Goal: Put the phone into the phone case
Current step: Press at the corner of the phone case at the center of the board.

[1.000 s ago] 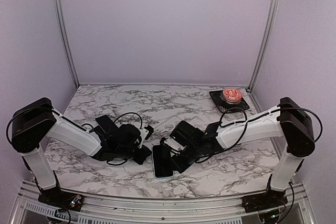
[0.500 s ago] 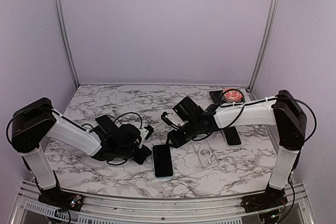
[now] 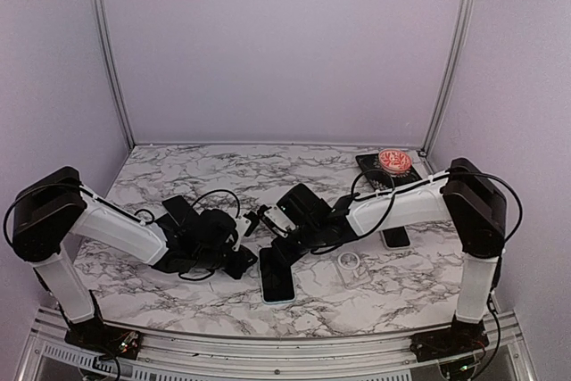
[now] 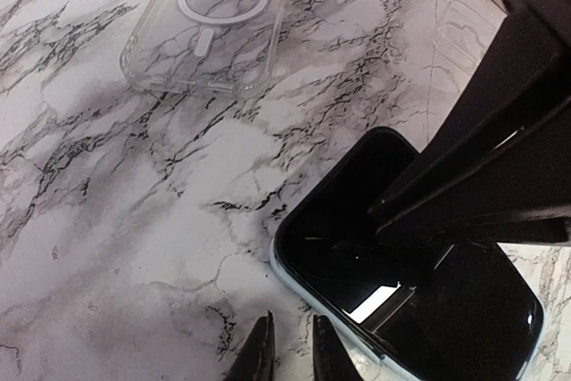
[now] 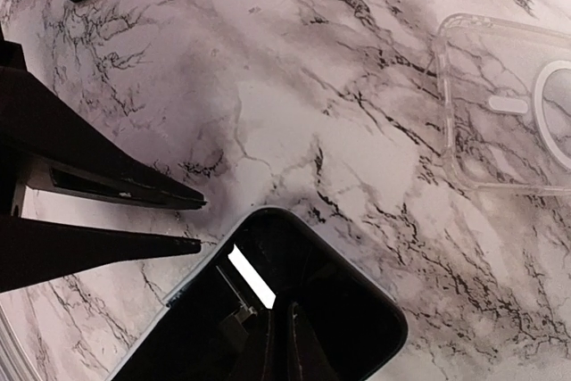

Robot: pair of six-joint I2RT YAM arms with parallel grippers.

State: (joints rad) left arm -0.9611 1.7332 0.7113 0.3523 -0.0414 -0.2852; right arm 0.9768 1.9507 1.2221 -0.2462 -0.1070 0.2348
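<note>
Black phone (image 3: 277, 278), clear ring-marked case (image 4: 205, 20), marble table (image 3: 205, 171)

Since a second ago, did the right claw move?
Yes. The right gripper swung back toward the red bowl, then returned. It is now at the far end of the phone, not over its middle.

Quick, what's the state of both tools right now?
Left tool: slightly open, holding nothing.
Right tool: closed, holding nothing, tips over the phone.

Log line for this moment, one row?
phone flat, uncased | case apart, empty | left fingers slightly open beside phone | right fingers shut over phone
</note>
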